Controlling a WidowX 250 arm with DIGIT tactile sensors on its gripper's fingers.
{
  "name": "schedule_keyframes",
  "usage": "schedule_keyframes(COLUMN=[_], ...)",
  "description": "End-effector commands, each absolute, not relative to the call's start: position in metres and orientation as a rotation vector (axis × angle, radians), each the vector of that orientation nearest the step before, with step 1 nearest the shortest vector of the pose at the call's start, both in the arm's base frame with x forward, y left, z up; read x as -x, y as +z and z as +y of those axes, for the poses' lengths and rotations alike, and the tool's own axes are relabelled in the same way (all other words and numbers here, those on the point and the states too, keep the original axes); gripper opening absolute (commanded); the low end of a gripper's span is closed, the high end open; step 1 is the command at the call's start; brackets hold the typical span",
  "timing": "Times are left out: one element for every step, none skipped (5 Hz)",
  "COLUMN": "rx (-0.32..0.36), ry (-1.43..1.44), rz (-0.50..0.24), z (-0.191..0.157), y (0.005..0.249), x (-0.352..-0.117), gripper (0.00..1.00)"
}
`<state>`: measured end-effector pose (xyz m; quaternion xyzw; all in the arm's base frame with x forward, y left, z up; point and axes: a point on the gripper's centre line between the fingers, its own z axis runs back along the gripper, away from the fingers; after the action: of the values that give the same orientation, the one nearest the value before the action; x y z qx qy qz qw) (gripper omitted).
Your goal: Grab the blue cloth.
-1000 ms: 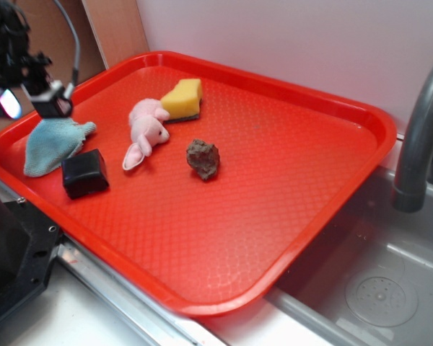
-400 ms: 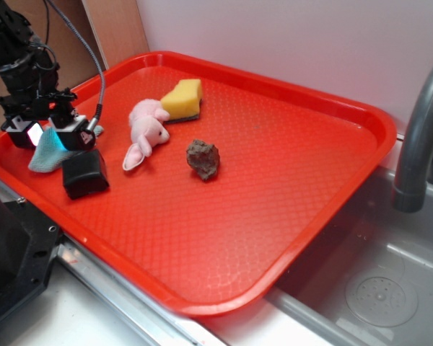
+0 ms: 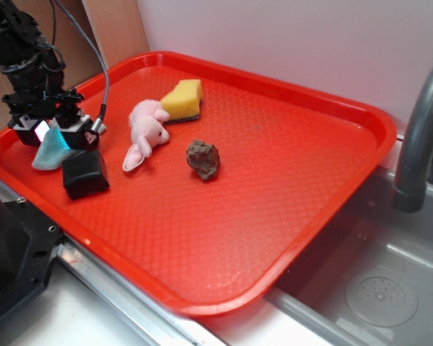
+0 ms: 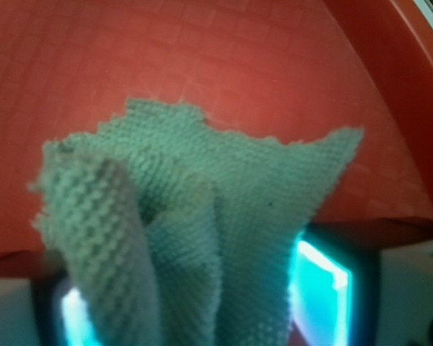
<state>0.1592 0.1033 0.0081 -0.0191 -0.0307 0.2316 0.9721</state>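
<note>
Pinching blue cloth [image 3: 50,149] [image 4: 202,216]: gripper [image 3: 52,134] jaws closed on bunched fabric, cloth hanging beside black block [image 3: 85,174] on red tray [image 3: 289,187].

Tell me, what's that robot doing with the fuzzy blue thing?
The gripper has pinched the blue cloth at the left end of the red tray. The wrist camera shows the cloth bunched up between the fingers. Part of it hangs down beside the black block. The pink plush toy, yellow sponge and brown lump lie untouched farther along the tray.
</note>
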Motion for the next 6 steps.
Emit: schedule_keyframes(rx=[-0.002,-0.065,-0.078,-0.015,0.008,0.086], ry=[0.495,0.519,0.559,0.500,0.433,0.359], rz=[-0.039,-0.023,-0.048,-0.067,-0.115,-0.174], z=[0.086,0.084,0.065,0.029,0.003,-0.021], y=[0.011,0.035,0.085,0.136,0.178,0.209], x=[-0.153,-0.156,-0.167,-0.174,-0.170,-0.157], gripper=[0.00,0.00,0.00,0.00,0.00,0.00])
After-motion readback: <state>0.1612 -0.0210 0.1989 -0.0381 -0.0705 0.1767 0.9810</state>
